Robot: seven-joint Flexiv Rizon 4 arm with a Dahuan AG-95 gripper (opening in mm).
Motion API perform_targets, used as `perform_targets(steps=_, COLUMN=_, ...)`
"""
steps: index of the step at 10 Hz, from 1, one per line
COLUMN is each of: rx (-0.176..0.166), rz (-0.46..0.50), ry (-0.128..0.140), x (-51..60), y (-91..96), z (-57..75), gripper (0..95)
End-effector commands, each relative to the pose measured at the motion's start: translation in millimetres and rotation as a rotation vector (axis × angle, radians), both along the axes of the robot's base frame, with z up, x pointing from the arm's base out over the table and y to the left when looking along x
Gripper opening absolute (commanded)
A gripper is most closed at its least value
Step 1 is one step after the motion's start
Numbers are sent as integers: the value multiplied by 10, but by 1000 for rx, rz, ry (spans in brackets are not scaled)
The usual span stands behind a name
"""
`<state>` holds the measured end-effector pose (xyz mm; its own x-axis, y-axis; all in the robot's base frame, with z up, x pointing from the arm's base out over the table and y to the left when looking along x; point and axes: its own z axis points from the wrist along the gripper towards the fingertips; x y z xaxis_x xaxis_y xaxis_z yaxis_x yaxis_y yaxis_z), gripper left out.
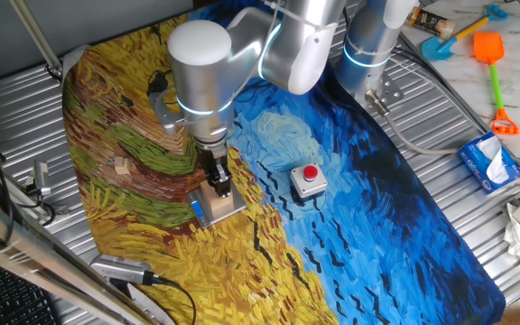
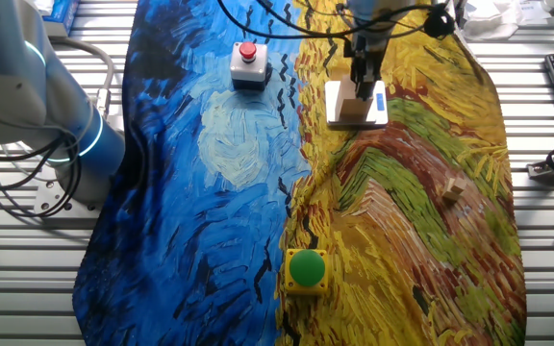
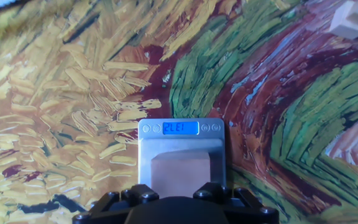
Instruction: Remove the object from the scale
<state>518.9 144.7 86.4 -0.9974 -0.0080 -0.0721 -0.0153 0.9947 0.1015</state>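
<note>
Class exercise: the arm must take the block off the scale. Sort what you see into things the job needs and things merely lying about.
Needed for the job:
- wooden block
- scale
- gripper

Just lying about:
- red button box
- green button box
- small wooden piece
- tissue pack
- toy shovel

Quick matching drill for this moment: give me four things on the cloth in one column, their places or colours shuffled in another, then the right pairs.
1. wooden block
2. scale
3. grey box
4. small wooden piece

A. red button on top
B. lying alone on the yellow-brown cloth, away from the arm
C. resting on the scale, under the gripper
D. blue lit display strip on one edge

Pairs: 1-C, 2-D, 3-A, 4-B
</note>
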Motion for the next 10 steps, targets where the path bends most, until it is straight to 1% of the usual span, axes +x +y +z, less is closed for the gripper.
perform_targets(steps=1, rx=0, rz=1, ry=2, x=-3, y=-2, z=-10, gripper=570)
perform_targets(steps=4, rx=1, rz=3, ry=-3, x=-6, y=2, z=-62, gripper=570)
perform_targets(steps=5, rx=-5, rz=6, ry=-4, x=-6, y=3, z=-74, gripper=570)
perform_targets(steps=8, rx=-7, rz=4, ry=-8, x=-5, y=-3, z=-66, gripper=570)
perform_targets(steps=10, rx=-6, rz=12, ry=-8, x=-9, y=-46, z=-24, gripper=570)
